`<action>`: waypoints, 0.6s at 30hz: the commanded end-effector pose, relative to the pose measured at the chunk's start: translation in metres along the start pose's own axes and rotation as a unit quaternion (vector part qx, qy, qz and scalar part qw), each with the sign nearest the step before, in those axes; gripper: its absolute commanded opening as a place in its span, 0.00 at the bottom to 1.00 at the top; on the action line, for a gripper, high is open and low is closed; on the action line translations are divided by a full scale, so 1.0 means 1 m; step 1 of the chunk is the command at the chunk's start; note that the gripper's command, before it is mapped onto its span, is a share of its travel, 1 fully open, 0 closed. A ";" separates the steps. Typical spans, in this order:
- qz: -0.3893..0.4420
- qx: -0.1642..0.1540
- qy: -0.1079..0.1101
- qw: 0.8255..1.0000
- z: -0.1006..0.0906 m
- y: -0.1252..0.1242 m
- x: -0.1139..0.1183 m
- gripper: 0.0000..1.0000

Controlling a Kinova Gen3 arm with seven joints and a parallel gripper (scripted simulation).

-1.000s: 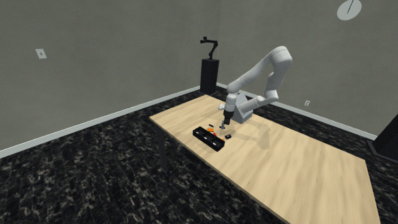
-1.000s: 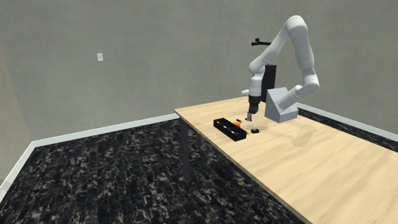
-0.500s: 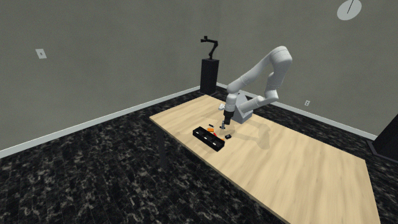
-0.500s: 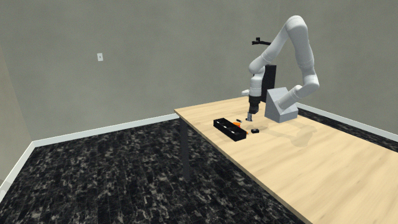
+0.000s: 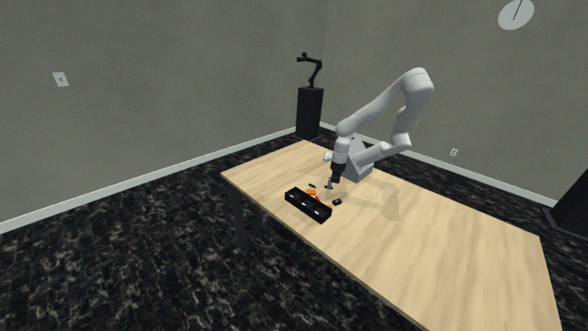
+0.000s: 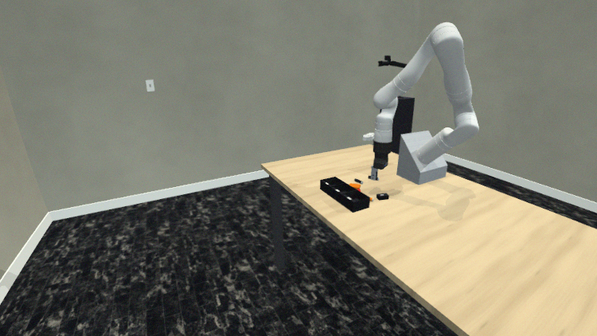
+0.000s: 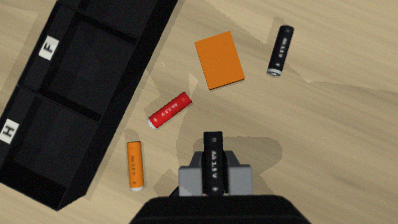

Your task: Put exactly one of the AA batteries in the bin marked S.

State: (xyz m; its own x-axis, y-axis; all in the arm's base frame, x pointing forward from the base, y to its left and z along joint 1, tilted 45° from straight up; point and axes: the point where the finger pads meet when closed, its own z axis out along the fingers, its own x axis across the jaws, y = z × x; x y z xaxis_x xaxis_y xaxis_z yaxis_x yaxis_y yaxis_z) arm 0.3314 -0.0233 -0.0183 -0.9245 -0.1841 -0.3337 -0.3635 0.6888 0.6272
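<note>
My gripper [image 7: 214, 165] [image 5: 329, 186] [image 6: 373, 176] is shut on a black AA battery [image 7: 214, 160], held a little above the table. A second black battery [image 7: 280, 50] [image 5: 311, 185] [image 6: 358, 181] lies on the wood farther out. A red battery [image 7: 170, 110] and an orange battery [image 7: 135, 165] lie beside the black row of bins [image 7: 131, 65] [image 5: 292, 201] [image 6: 333, 193]. In the wrist view two of its compartments show labels F and H; no S label shows there.
An orange flat block [image 7: 220, 60] [image 5: 310, 191] lies between the red battery and the far black battery. A small black box [image 5: 337, 201] [image 6: 382, 196] sits right of the bins. The grey arm base [image 6: 417, 161] stands behind. The table edge runs just past the bins.
</note>
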 end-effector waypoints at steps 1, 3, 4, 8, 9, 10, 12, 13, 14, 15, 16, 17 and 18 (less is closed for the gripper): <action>0.001 0.000 0.002 1.000 -0.002 -0.006 -0.002 0.31; 0.001 0.000 0.002 1.000 -0.002 -0.017 -0.006 0.31; 0.001 0.000 0.002 1.000 -0.002 -0.023 -0.009 0.31; 0.001 0.000 0.002 1.000 -0.002 -0.039 -0.016 0.31; 0.001 0.000 0.002 1.000 -0.002 -0.039 -0.016 0.31; 0.001 0.000 0.002 1.000 -0.002 -0.045 -0.019 0.31; 0.001 0.000 0.002 1.000 -0.002 -0.056 -0.023 0.31; 0.001 0.000 0.003 1.000 -0.002 -0.061 -0.026 0.31; 0.001 0.000 0.003 1.000 -0.002 -0.067 -0.028 0.31; 0.001 0.000 0.003 1.000 -0.002 -0.072 -0.031 0.31; 0.001 0.000 0.003 1.000 -0.002 -0.077 -0.033 0.31; 0.001 0.000 0.003 1.000 -0.002 -0.083 -0.036 0.31; 0.001 0.000 0.003 1.000 -0.002 -0.088 -0.038 0.31</action>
State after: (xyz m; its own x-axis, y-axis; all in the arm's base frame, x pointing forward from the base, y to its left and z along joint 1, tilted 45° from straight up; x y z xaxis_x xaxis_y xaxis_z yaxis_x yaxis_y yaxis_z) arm 0.3910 -0.0718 -0.0484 -0.9225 -0.1825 -0.3400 -0.3659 0.6935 0.6206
